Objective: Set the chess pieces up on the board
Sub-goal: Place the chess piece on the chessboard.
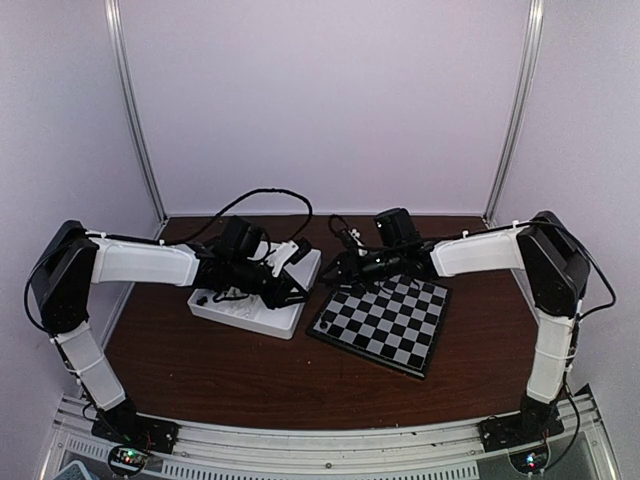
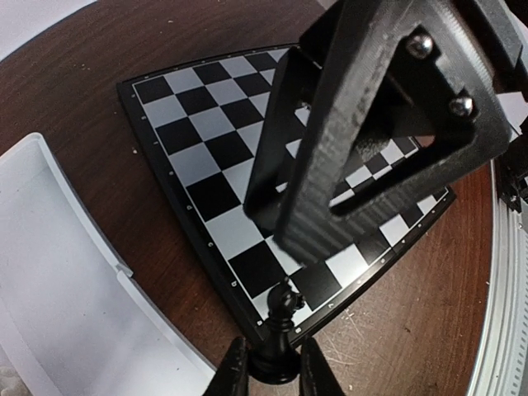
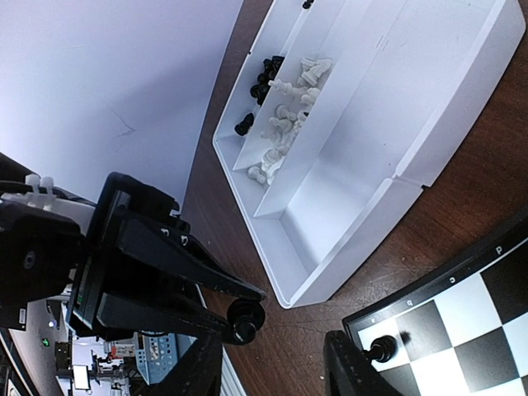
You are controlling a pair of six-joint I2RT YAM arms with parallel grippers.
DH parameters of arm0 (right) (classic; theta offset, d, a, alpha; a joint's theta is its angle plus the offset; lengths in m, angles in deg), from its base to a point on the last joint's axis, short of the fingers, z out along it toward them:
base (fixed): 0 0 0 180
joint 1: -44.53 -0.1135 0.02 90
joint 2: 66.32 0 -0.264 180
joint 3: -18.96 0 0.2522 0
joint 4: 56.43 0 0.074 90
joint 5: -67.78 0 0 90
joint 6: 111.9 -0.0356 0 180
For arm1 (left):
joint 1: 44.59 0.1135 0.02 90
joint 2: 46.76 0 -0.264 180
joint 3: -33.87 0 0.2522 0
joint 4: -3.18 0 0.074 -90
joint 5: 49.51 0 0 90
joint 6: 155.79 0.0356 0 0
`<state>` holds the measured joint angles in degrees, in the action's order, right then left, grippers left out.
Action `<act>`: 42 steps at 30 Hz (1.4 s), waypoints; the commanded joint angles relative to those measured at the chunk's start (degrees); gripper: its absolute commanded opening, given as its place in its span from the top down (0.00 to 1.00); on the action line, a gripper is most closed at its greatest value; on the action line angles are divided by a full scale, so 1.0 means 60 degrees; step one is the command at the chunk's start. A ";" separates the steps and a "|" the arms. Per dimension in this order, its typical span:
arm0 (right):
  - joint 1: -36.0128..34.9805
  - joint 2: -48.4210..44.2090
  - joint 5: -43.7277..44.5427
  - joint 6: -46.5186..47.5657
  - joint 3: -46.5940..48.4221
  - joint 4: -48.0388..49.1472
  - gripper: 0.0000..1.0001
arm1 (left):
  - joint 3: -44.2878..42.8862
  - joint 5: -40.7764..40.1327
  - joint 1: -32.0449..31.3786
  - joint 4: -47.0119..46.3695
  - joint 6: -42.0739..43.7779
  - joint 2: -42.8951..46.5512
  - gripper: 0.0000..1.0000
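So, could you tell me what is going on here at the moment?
The two arms are laying out a chess set. The left gripper is shut on a black piece, holding it by a corner of the board. The right gripper hangs open close by, gripping nothing. One black chessman stands on the corner square; other pieces, black and white, lie in the white tray.

Your setup is boxed in by plain pale walls [image 1: 320, 100] with a faint lilac tint. Two thin metal strips [image 1: 135, 110] run up the back corners. The tabletop [image 1: 250, 380] is dark reddish-brown wood grain, and up close you can see it's a bit scuffed. A ribbed aluminium rail [image 1: 330, 445] lines your near edge. Light's soft and even. Past the table edge in the right wrist view there's some clutter [image 3: 107, 363], maybe shelves, too blurry to call.
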<state>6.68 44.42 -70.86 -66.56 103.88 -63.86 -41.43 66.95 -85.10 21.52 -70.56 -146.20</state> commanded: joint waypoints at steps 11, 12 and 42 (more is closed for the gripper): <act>-0.0465 0.0566 -0.0599 -0.0193 0.0598 0.0483 0.69 | -0.0334 0.0339 -0.0133 -0.0229 0.0426 -0.0161 0.83; -0.0484 0.0582 -0.0619 -0.0201 0.0606 0.0483 0.70 | -0.0334 0.0322 -0.0133 -0.0222 0.0437 -0.0169 0.83; -0.0676 0.0486 0.5040 0.5300 0.3246 -0.7211 0.94 | 0.1554 -0.2991 -0.0133 -0.0919 -0.0181 0.2255 0.54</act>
<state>3.78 47.30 -49.01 -41.01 120.73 -99.05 -33.39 56.92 -85.69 18.24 -69.43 -136.27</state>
